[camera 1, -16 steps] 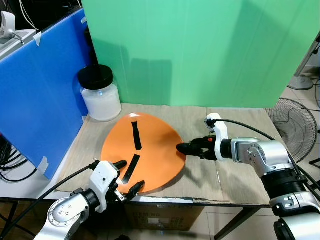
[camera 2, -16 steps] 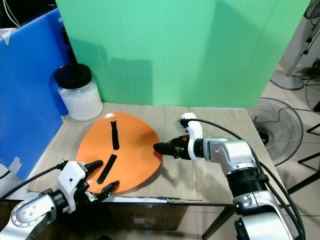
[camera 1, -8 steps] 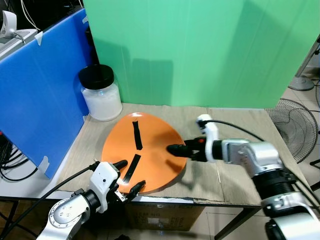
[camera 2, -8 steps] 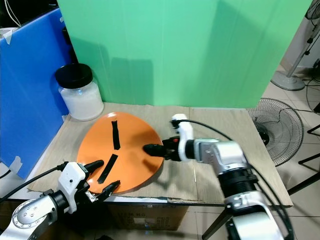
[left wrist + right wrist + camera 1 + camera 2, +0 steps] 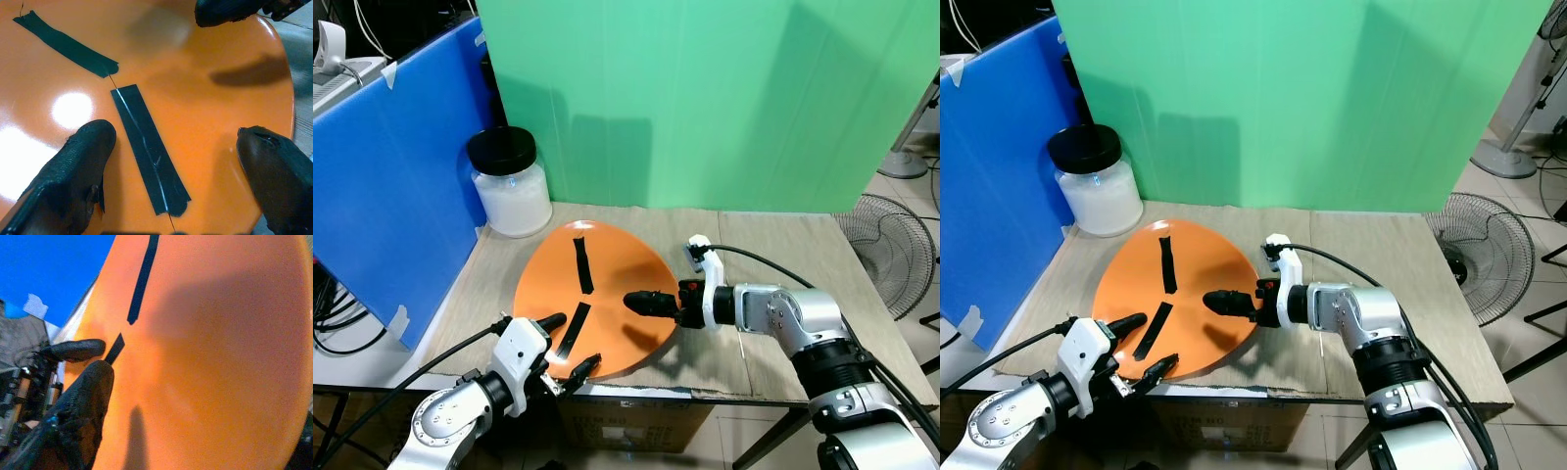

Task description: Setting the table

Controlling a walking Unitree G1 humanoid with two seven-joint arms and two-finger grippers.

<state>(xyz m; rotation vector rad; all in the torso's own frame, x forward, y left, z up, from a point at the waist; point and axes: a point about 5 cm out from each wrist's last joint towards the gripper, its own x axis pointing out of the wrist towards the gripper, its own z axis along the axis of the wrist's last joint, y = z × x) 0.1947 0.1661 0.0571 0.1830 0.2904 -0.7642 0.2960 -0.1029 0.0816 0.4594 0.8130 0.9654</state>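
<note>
Cardboard-covered table (image 5: 773,362), green backdrop. Orange placemat (image 5: 607,269): left gripper (image 5: 566,345) wide open at its 6 o'clock edge; right gripper (image 5: 641,302) over its 3 o'clock side, finger spread unclear.

**A staged test corner in a lab or workshop, not a lived-in home**

Behind the right claw (image 5: 639,301) stands a plain green backdrop panel (image 5: 705,98), and beyond the left claw (image 5: 566,345) a blue partition board (image 5: 391,186) patched with tape. The desk (image 5: 783,245) under both claws is covered with taped-down brown cardboard. Out past the right claw's arm a pedestal fan (image 5: 893,250) sits on a tiled floor (image 5: 925,211), with another stand's base (image 5: 904,162) further back. Loose cables (image 5: 328,299) hang beside the blue board, with grey equipment (image 5: 333,69) at the top corner.
</note>
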